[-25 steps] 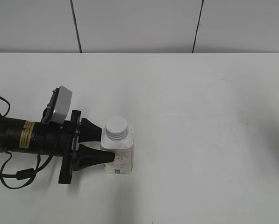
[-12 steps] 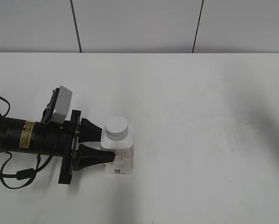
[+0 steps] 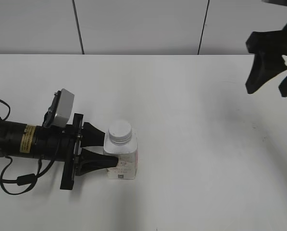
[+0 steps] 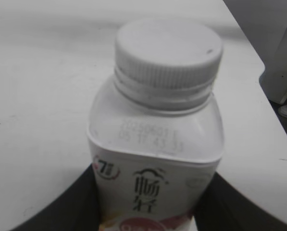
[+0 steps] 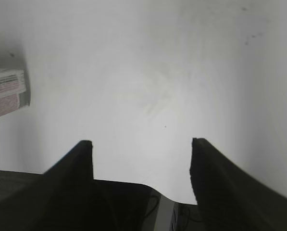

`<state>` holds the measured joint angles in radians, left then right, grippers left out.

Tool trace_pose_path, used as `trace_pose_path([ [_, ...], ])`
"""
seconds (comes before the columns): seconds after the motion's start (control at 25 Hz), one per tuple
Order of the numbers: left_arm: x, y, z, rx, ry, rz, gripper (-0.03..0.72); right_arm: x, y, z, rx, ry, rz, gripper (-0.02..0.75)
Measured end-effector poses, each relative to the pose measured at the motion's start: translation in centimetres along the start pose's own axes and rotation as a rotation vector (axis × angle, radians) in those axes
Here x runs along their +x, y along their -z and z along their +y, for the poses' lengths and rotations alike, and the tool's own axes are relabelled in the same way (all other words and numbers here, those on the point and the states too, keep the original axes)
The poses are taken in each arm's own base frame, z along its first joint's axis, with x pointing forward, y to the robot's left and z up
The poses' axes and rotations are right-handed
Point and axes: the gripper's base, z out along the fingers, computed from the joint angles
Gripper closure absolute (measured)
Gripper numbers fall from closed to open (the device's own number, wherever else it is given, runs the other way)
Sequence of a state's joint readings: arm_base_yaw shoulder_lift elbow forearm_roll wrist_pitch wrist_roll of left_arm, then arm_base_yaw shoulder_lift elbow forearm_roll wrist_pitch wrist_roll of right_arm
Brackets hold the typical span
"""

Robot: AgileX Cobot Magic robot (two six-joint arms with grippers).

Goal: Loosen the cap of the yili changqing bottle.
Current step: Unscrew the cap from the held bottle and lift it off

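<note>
The yili changqing bottle (image 3: 122, 161) stands upright on the white table, left of the middle. It is squarish and white, with pink-red print and a small dark code mark. Its ribbed white cap (image 3: 120, 131) sits on the neck. My left gripper (image 3: 106, 150) is shut on the bottle's body from the left. In the left wrist view the bottle (image 4: 155, 159) fills the frame between the two dark fingers, with the cap (image 4: 167, 53) on top. My right gripper (image 3: 268, 89) hangs open and empty at the upper right, far from the bottle. The right wrist view shows its spread fingers (image 5: 141, 144) over bare table.
The white table (image 3: 191, 120) ends at a pale panelled wall at the back. The left arm's black cables (image 3: 8, 183) lie on the table at the far left. In the right wrist view the bottle's label edge (image 5: 6, 94) shows at the left.
The right gripper has come into the exterior view at the upper right; it was out of frame before. The left gripper and the bottle have not moved.
</note>
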<state>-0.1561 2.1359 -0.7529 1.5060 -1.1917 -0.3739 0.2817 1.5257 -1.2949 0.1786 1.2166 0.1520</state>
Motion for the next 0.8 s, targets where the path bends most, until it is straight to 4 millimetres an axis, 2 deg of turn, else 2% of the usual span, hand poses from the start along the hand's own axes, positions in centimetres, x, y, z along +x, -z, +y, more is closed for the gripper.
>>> trace_pose_path([
  [0.36,0.0,0.0,0.0,0.000,0.000,0.000,0.345,-0.9,-1.5,7.2,-0.048,0.148,0.025,0.236],
  [0.8,0.0,0.0,0.0,0.000,0.000,0.000,0.346,-1.4,-4.9,14.3,-0.105,0.280,0.082,0.236],
])
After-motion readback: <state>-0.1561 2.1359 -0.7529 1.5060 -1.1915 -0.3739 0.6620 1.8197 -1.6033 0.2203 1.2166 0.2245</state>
